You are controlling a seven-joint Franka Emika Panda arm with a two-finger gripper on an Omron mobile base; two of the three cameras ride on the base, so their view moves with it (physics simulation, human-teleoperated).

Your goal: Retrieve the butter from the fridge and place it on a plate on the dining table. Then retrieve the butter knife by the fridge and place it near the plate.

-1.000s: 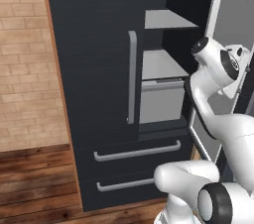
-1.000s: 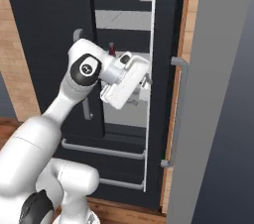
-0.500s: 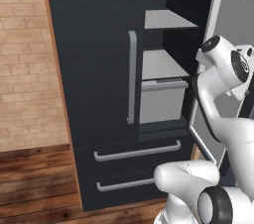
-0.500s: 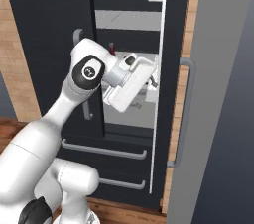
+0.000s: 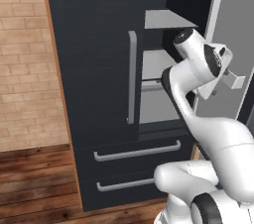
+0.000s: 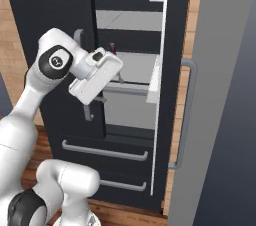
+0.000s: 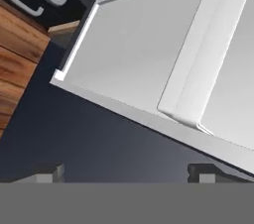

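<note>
The light is even and soft, with no glare. The black fridge (image 5: pixel 99 69) looks dull and flat, and its grey shelves (image 6: pixel 130 20) are brighter. All pictures are a little blurred; the source of light is perhaps above.

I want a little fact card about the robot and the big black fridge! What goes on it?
place: in front of the fridge, wood floor below
fridge door: right door swung open, left door shut
inside: grey shelves, a small red bottle on one
drawers: two lower drawers, both shut
gripper: open, holding nothing, next to the open door's inner side
butter: not visible
</note>
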